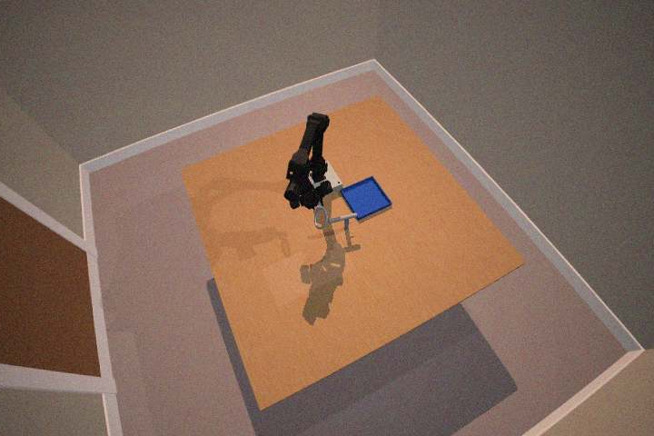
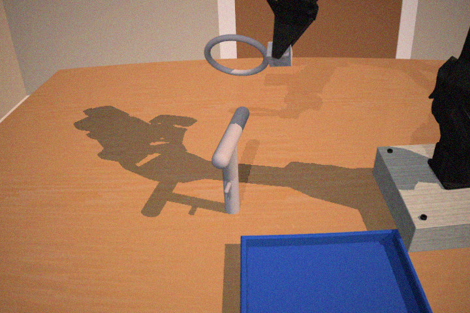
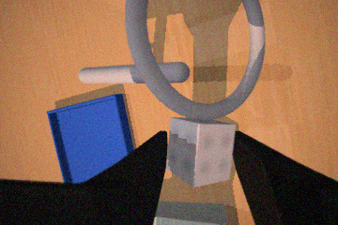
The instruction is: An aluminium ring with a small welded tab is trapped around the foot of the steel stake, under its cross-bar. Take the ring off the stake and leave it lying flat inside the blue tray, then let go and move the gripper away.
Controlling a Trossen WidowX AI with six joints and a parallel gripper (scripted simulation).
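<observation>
The wooden worktop (image 1: 410, 267) (image 2: 76, 258) (image 3: 308, 94) carried my base, the tray and the stake. The blue tray (image 1: 366, 197) (image 2: 328, 280) (image 3: 92, 136) lay near right in the exterior view, just beside my base block (image 1: 332, 176) (image 2: 442, 236). The steel stake (image 1: 347, 233) (image 2: 231, 192) stood upright to the tray's far left, cross-bar (image 1: 341, 218) (image 2: 230, 141) (image 3: 106, 75) on top. I held the aluminium ring (image 1: 315, 218) (image 2: 207, 60) (image 3: 136, 37) in the air, clear of the stake, beyond the cross-bar. My gripper (image 2: 279, 55) (image 3: 198, 138) was clamped on its square tab (image 2: 288, 60) (image 3: 214, 152).

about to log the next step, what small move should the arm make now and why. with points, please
Probably carry the ring (image 1: 327, 218) (image 2: 207, 60) (image 3: 136, 42) sideways toward the blue tray (image 1: 366, 197) (image 2: 316, 276) (image 3: 92, 141), keeping it high: it hangs above the table, free of the stake (image 1: 348, 233) (image 2: 232, 195), its tab (image 2: 288, 62) (image 3: 214, 152) clamped by the gripper (image 2: 280, 55) (image 3: 198, 138).
</observation>
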